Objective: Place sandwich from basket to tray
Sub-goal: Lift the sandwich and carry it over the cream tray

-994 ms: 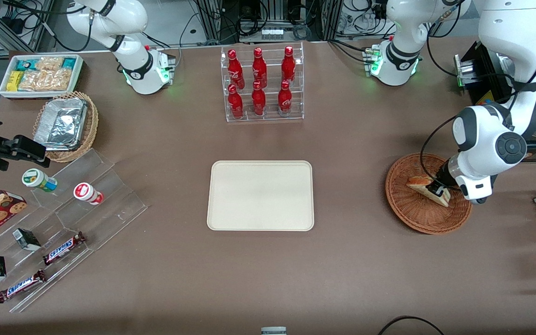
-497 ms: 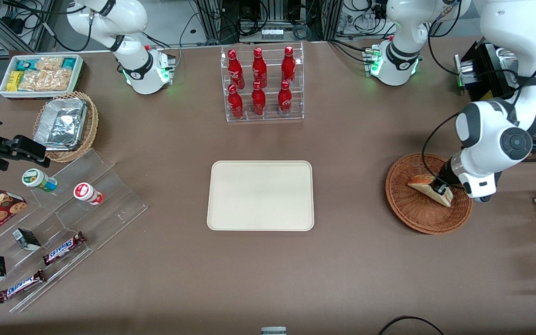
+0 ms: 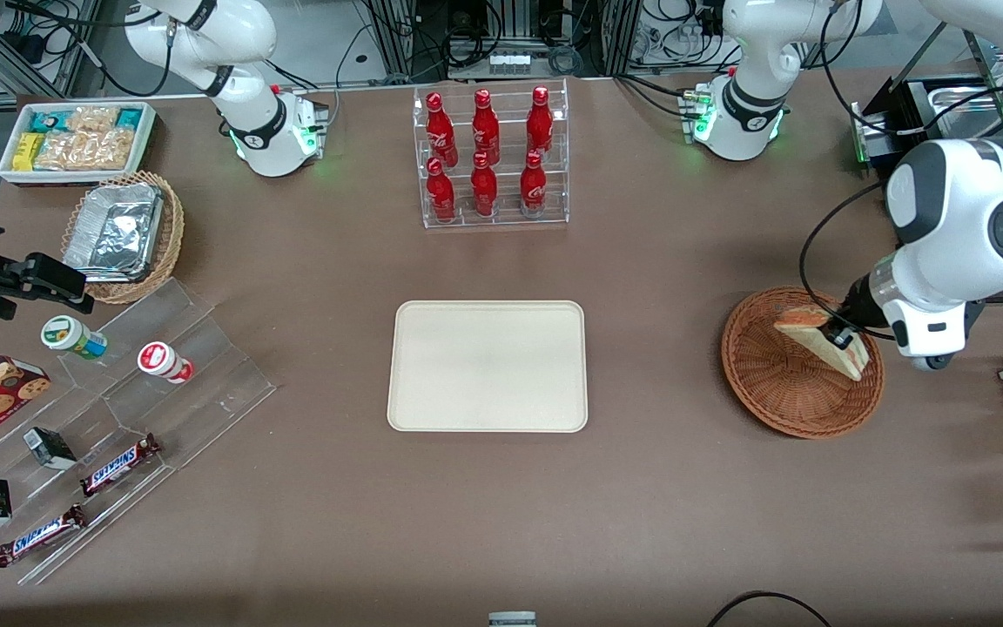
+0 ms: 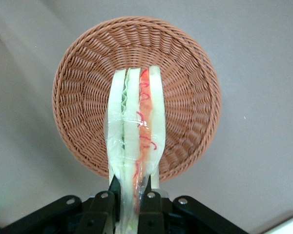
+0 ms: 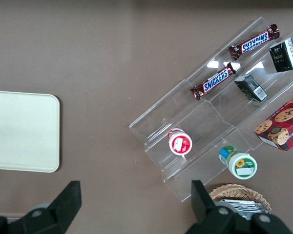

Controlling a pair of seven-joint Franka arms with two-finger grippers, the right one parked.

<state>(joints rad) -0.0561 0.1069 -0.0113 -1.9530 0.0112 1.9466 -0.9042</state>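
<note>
My left gripper (image 3: 839,336) is shut on the sandwich (image 3: 824,335), a plastic-wrapped wedge of white bread with red and green filling. The wedge hangs in the air above the basket (image 3: 780,402), a round reddish-brown wicker bowl toward the working arm's end of the table. In the left wrist view the sandwich (image 4: 135,131) stands on edge between the gripper's (image 4: 132,195) black fingers (image 4: 153,187), with the basket (image 4: 190,97) below it and nothing lying in it. The cream tray (image 3: 488,366) lies bare at mid-table; its edge (image 5: 22,130) shows in the right wrist view.
A clear rack of red bottles (image 3: 489,157) stands farther from the front camera than the tray. Toward the parked arm's end are a tan wicker basket with foil containers (image 3: 123,233), a white snack bin (image 3: 77,139) and a clear stepped stand with snacks (image 3: 110,435).
The gripper has risen with the sandwich, lifting it off the basket's floor. The wrist has moved up and toward the working arm's end. The basket stays put.
</note>
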